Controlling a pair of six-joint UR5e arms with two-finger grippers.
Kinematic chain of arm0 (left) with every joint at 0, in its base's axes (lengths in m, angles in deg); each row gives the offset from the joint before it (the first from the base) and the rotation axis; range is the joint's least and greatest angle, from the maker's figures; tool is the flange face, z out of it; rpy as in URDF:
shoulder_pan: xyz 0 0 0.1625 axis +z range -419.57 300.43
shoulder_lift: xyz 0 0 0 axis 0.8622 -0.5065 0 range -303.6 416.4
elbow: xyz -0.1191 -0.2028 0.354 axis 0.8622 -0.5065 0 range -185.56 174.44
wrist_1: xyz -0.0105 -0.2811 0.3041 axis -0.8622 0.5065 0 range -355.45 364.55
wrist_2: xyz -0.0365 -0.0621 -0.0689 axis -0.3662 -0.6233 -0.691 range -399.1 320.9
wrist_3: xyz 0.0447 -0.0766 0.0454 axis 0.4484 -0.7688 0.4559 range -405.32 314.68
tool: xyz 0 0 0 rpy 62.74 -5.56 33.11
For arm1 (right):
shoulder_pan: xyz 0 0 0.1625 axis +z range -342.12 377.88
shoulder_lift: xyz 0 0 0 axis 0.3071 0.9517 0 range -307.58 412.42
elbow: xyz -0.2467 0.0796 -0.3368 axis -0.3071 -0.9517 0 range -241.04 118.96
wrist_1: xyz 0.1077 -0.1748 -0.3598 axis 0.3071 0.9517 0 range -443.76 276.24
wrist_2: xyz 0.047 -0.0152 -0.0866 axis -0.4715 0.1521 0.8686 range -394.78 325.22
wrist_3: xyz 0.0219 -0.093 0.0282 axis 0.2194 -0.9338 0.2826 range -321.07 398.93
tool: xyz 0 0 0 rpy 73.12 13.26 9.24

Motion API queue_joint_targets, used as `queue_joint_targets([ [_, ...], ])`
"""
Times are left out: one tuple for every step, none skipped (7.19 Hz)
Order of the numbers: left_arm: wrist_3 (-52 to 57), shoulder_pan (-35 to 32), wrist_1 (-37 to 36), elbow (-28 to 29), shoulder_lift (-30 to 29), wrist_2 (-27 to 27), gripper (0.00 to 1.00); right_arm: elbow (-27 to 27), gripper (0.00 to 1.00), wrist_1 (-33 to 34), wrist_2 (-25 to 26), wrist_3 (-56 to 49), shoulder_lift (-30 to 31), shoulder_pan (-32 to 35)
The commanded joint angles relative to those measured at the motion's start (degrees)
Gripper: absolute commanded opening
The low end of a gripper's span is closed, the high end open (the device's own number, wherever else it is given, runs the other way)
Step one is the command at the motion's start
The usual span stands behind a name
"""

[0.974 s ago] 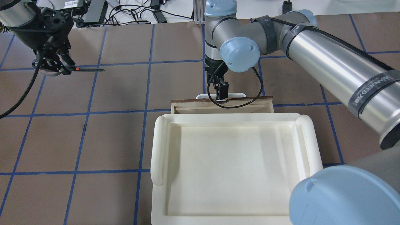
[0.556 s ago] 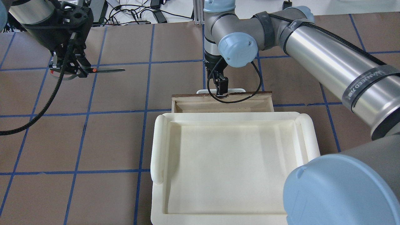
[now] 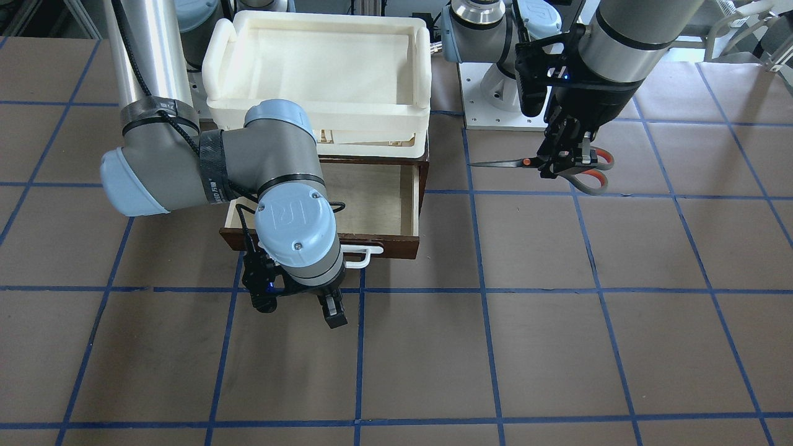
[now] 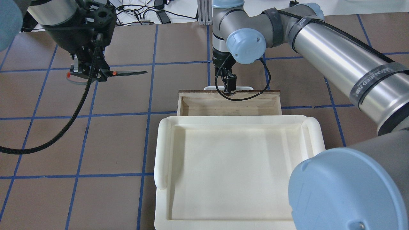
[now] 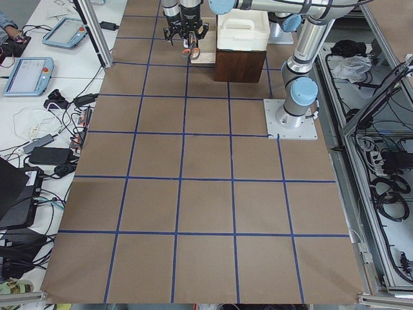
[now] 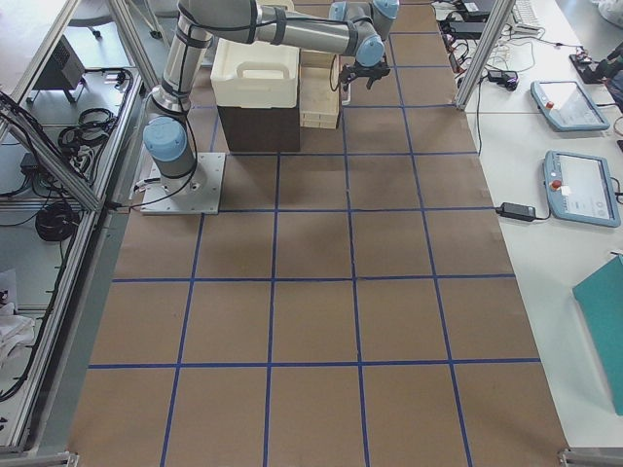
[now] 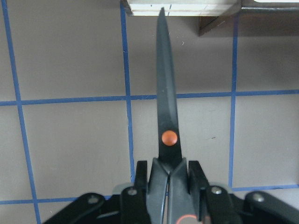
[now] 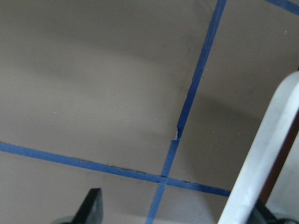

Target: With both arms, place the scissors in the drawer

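Left gripper clamped grey, orange-lined scissors; dark brown wooden drawer sat ahead of the tips (right gripper wide at its white bar handle). Likely needed level, slow lowering.

Bright, even overhead light leaves only soft shadows on the brown paper-covered bench. Glare streaks the polished silver arm tube. The small dark-bladed scissors are sharp; the white bar handle is blurred, close to the lens.
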State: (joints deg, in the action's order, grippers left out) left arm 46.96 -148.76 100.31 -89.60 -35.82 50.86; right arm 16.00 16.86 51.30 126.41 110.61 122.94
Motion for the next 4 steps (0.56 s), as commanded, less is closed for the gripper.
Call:
queue_joint_targets([
  [-0.35, -0.54, 0.04, 0.02, -0.06, 0.04, 0.0, -0.22, 1.0, 0.1, 0.31, -0.38, -0.17, -0.29],
  [-0.35, -0.54, 0.04, 0.02, -0.06, 0.04, 0.0, -1.0, 1.0, 0.1, 0.31, -0.38, -0.7, -0.29],
  [-0.35, -0.54, 0.04, 0.02, -0.06, -0.13, 0.0, -2.23, 1.0, 0.01, 0.23, -0.38, -1.57, -0.38],
  [-0.44, -0.63, 0.04, 0.02, -0.06, -0.22, 0.0, -2.93, 1.0, 0.1, 0.31, -0.38, -1.93, -0.38],
])
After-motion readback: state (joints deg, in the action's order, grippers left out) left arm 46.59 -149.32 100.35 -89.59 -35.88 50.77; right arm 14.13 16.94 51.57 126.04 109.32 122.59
